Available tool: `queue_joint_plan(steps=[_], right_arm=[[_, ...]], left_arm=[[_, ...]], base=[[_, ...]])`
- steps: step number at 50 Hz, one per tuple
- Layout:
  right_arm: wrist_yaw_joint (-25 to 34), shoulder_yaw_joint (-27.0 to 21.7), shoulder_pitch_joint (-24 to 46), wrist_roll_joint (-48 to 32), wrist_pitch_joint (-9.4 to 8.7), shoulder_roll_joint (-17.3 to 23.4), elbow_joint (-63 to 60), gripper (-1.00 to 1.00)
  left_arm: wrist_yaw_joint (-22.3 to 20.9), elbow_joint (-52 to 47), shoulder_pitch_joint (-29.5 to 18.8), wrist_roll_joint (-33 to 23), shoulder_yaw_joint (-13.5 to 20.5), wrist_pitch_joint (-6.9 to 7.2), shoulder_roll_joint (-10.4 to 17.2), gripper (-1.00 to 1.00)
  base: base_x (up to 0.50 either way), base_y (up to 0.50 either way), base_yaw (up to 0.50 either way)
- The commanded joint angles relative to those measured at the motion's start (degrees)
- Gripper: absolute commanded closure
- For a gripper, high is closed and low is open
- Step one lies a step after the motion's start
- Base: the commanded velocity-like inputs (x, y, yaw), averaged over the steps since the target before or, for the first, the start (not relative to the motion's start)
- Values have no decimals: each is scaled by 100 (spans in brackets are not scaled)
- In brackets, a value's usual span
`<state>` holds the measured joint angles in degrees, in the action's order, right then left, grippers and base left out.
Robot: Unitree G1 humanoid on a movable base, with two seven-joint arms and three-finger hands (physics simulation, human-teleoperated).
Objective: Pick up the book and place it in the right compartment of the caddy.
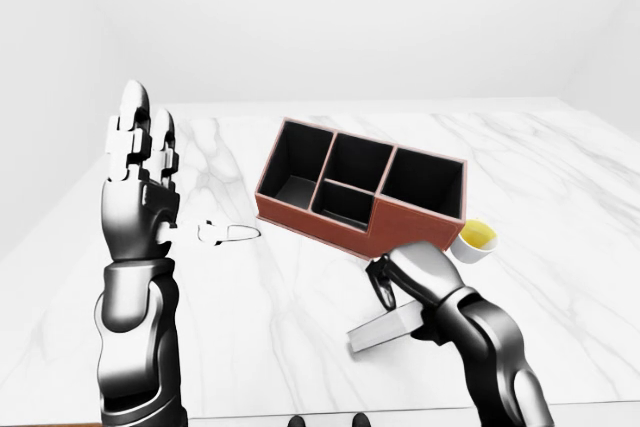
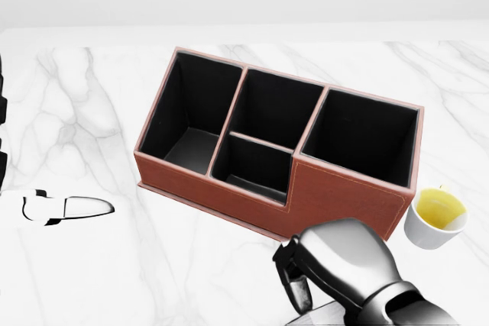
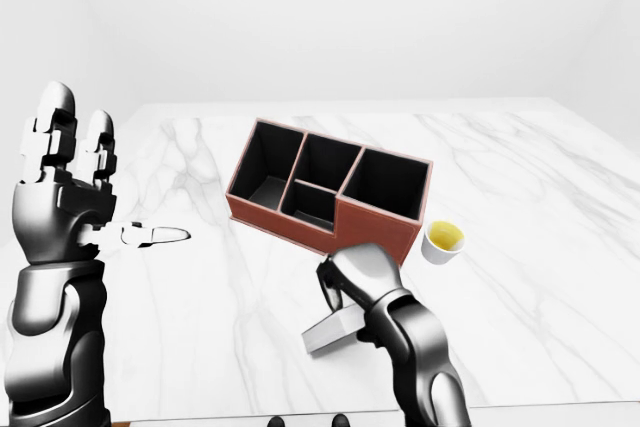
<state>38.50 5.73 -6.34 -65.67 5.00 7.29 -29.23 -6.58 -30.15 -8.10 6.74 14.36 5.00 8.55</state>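
Observation:
A brown caddy with black compartments stands mid-table; its right compartment holds nothing. The book, a pale grey slab, is tilted low just below the caddy in the left-eye view, and only its top edge shows in the head view. My right hand is shut on the book's right end, dark fingers curled over it. My left hand is raised at the left, open with fingers upright, holding nothing.
A white cup of yellow liquid sits just right of the caddy's lower right corner. The white shape with black edges at the left is the thumb of my raised left hand.

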Motion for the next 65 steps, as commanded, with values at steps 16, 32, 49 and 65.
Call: queue_joint_plan(steps=[16, 32, 49, 65], right_arm=[[150, -37, 2522, 1728, 0, -463, -2399, 100], [150, -164, 3429, 1790, 0, -351, -2421, 100], [150, -516, 4345, 1883, 0, 83, -1910, 100], [150, -944, 5935, 2076, -292, 939, -144, 100]], left_arm=[[58, 47, -42, -3, 22, 0, 16, -100], [115, 66, -76, 28, 44, 0, 38, -100], [131, 59, -84, 33, 48, 0, 48, -100], [81, 1, -64, 55, 38, 0, 42, -100]], base=[[0, 0, 0], [0, 0, 0], [0, 0, 0], [0, 0, 0]])
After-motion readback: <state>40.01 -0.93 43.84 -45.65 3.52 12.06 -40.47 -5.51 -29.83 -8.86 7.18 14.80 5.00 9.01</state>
